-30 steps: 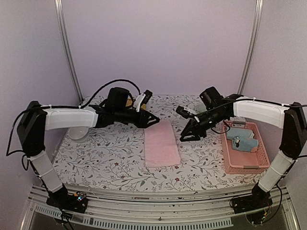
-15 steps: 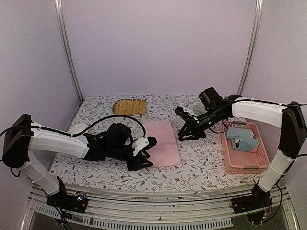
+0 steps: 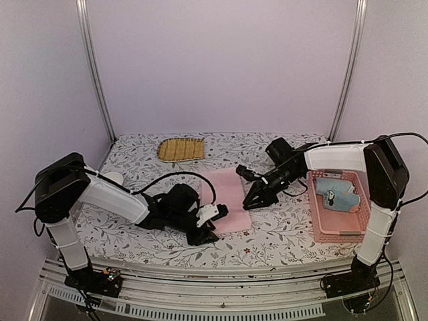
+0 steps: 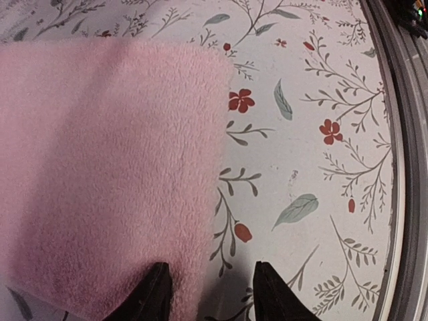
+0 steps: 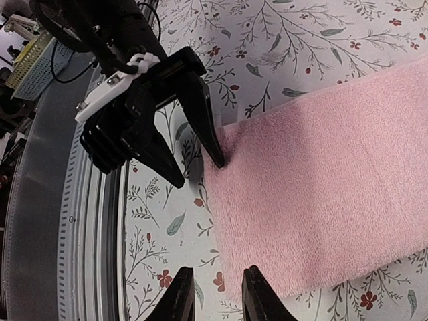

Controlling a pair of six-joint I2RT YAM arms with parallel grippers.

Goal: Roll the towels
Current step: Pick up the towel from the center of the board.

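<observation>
The pink towel (image 3: 229, 192) lies flat on the flowered tablecloth in the middle. My left gripper (image 3: 208, 226) is open at the towel's near left corner. In the left wrist view (image 4: 210, 294) one finger rests over the pink towel (image 4: 100, 167) and the other over the cloth. My right gripper (image 3: 249, 203) is partly shut, above the towel's near right edge. In the right wrist view (image 5: 217, 297) it straddles the edge of the pink towel (image 5: 328, 180), and the left gripper (image 5: 199, 171) shows across from it. A light blue towel (image 3: 334, 192) lies in the basket. The sage green towel is out of view.
A pink plastic basket (image 3: 340, 227) stands at the right. A yellow-brown ribbed mat (image 3: 180, 148) lies at the back. A white round object (image 3: 110, 179) sits at the left behind my left arm. The table's metal front rail (image 3: 221, 294) runs close by.
My left arm swung from the back of the table down to the towel's near left corner. My right gripper moved nearer and lower to the towel's near right edge.
</observation>
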